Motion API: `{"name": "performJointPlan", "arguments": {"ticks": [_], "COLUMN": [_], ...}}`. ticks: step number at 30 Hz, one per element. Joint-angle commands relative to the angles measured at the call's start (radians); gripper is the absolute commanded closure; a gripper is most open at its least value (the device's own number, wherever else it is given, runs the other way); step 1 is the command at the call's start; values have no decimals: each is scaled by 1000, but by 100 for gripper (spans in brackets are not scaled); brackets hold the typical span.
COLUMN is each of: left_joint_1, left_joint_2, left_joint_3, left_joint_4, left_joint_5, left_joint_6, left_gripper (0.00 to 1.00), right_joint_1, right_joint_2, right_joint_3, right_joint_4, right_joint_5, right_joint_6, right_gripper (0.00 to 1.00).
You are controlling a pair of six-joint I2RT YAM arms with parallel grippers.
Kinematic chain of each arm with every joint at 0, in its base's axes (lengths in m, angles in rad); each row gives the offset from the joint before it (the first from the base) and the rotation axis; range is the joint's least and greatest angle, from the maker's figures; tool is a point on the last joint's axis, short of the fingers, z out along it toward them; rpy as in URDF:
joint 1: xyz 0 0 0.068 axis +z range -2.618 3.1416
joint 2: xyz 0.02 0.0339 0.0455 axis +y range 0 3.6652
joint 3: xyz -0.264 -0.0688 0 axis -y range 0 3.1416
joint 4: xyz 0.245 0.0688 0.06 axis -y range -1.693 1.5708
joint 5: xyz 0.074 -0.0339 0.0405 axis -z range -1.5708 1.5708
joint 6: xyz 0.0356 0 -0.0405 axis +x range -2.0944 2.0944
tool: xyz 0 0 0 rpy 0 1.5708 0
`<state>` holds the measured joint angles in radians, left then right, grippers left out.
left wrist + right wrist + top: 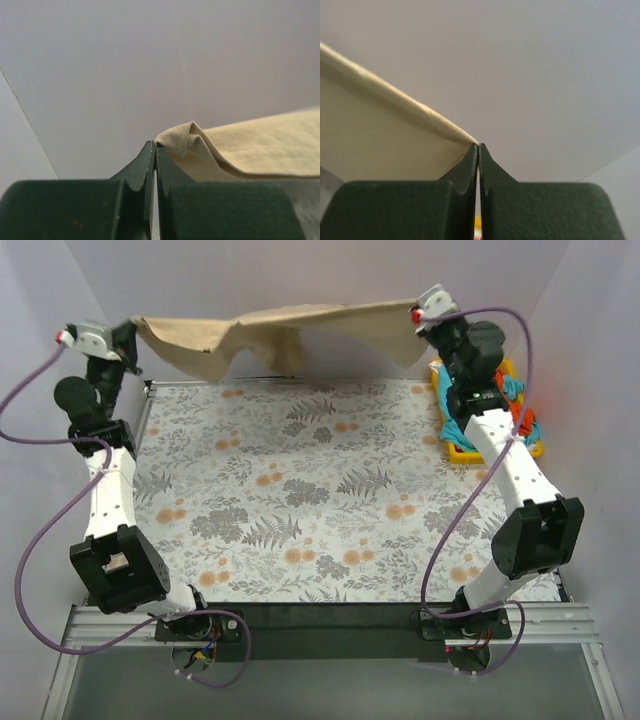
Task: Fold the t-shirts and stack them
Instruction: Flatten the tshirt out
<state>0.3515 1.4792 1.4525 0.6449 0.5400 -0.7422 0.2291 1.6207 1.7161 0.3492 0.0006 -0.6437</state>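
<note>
The tan-beige t-shirt hangs stretched in the air across the back of the table, held at both ends. My left gripper is shut on its left corner; the left wrist view shows the pinched fabric at my closed fingertips. My right gripper is shut on its right corner; the right wrist view shows the cloth edge running into the closed tips. The orange-red t-shirt and turquoise-blue t-shirt lie bunched in the yellow tray at the right, partly hidden by my right arm.
The table carries a floral cloth. White walls enclose the back and sides. The shirt's middle sags down towards the cloth's far edge.
</note>
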Motion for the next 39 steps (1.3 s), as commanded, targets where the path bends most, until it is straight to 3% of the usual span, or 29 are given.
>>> {"name": "performJointPlan", "arguments": {"ticks": [1,2,5,9,14,15,16,18,20,24,27,33,34,35,36,37,39], "left_joint_1": [0,0,-2,15,29,32,37,52,76,119,126,127,127,127,127,127,129], "left_joint_2": [-28,-46,-126,-223,-312,-319,-329,-368,-396,-433,-460,-510,-520,-523,-527,-524,-504], "left_joint_3": [-331,-380,-588,-725,-754,-735,-721,-705,-696,-661,-667,-747,-751,-758,-758,-752,-709], "left_joint_4": [-1,-20,-80,-245,-503,-637,-736,-950,-1098,-1544,-1748,-1923,-1944,-1999,-2019,-2035,-2039], "left_joint_5": [92,116,170,208,297,317,336,347,353,308,235,86,54,43,29,25,32], "left_joint_6": [127,157,303,452,601,644,767,877,1059,1337,1495,1661,1681,1708,1739,1741,1706], "left_gripper": [100,100,100,100,100,100,100,100,100,100,100,100,100,100,97,85,82], "right_joint_1": [-1,6,18,19,18,19,21,22,26,35,52,85,90,90,90,90,88], "right_joint_2": [28,6,-60,-159,-251,-260,-272,-312,-366,-455,-519,-623,-639,-647,-653,-659,-657], "right_joint_3": [-237,-354,-498,-677,-773,-782,-806,-835,-903,-1006,-1096,-1182,-1185,-1187,-1188,-1182,-1153], "right_joint_4": [-16,-19,-42,-137,-292,-378,-418,-542,-588,-682,-730,-832,-852,-883,-889,-894,-932], "right_joint_5": [-59,-63,-63,-108,-148,-157,-174,-192,-191,-183,-162,-151,-151,-151,-146,-128,-117], "right_joint_6": [-107,-125,-163,-201,-269,-299,-316,-371,-398,-458,-514,-586,-593,-611,-613,-614,-603], "right_gripper": [99,99,99,99,99,99,99,99,99,99,99,99,94,79,75,68,50]}}
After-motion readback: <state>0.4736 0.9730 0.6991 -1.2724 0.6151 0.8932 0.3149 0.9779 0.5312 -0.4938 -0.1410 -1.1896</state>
